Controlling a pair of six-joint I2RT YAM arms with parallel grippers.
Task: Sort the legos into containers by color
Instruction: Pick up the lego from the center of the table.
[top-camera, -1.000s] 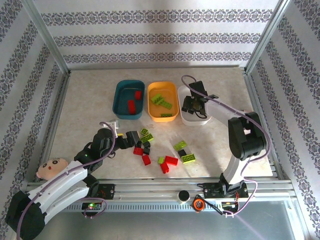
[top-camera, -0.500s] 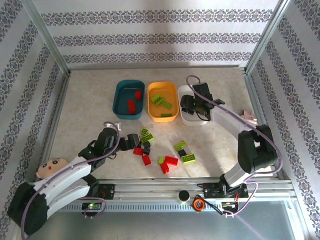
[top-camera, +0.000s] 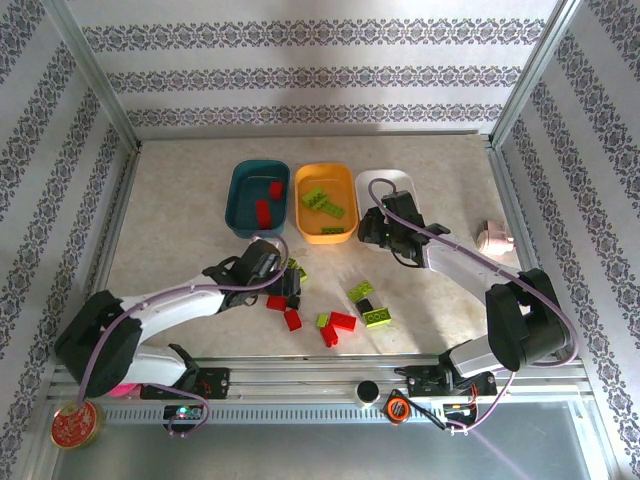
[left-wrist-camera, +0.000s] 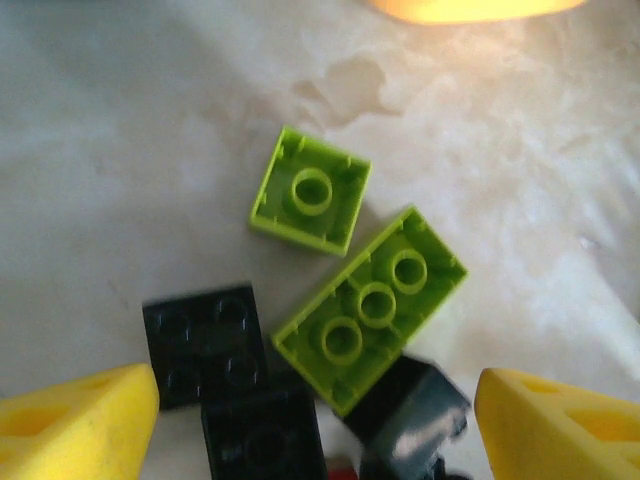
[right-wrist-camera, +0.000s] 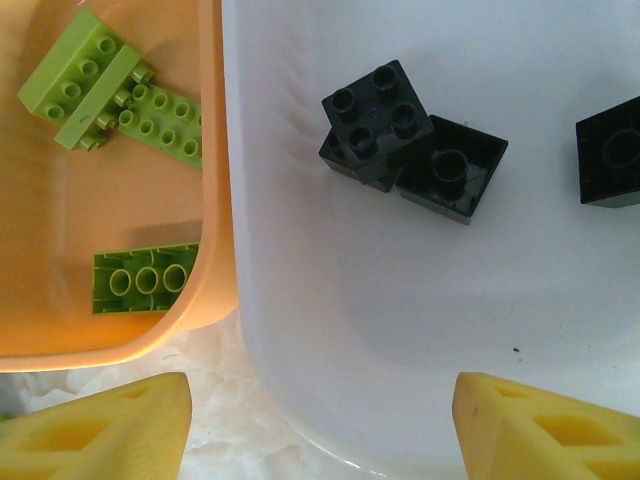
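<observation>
The orange-yellow tray (top-camera: 325, 180) stands on the bench (top-camera: 170, 200) as the middle of three containers. The dark teal tray (top-camera: 246, 195) sits just beside it on the left and holds two red bricks (top-camera: 263, 212). The white tray (top-camera: 388, 182) sits just beside it on the right. The right gripper (top-camera: 376, 228) hangs over the white tray's near end, close to the orange-yellow tray's near right corner. In the wrist view the right gripper (right-wrist-camera: 322, 392) is released, its jaws wide with nothing between them. Three black bricks (right-wrist-camera: 378, 118) lie in the white tray beyond its fingertips, apart from them. Lime bricks (right-wrist-camera: 110, 85) lie in the orange-yellow tray, off to the gripper's left. The left gripper (top-camera: 284, 277) is low over the bench on the near side of the orange-yellow tray, below its left corner. It is unclenched and grasps nothing. Between its yellow fingers (left-wrist-camera: 85, 420) lie a long lime brick (left-wrist-camera: 370, 305), underside up, and dark loose bricks (left-wrist-camera: 205, 343). A square lime brick (left-wrist-camera: 311, 190) lies just past them, toward the orange-yellow tray. More loose legos (top-camera: 342, 322), red, lime and black, are scattered nearer the bench edge than that tray.
</observation>
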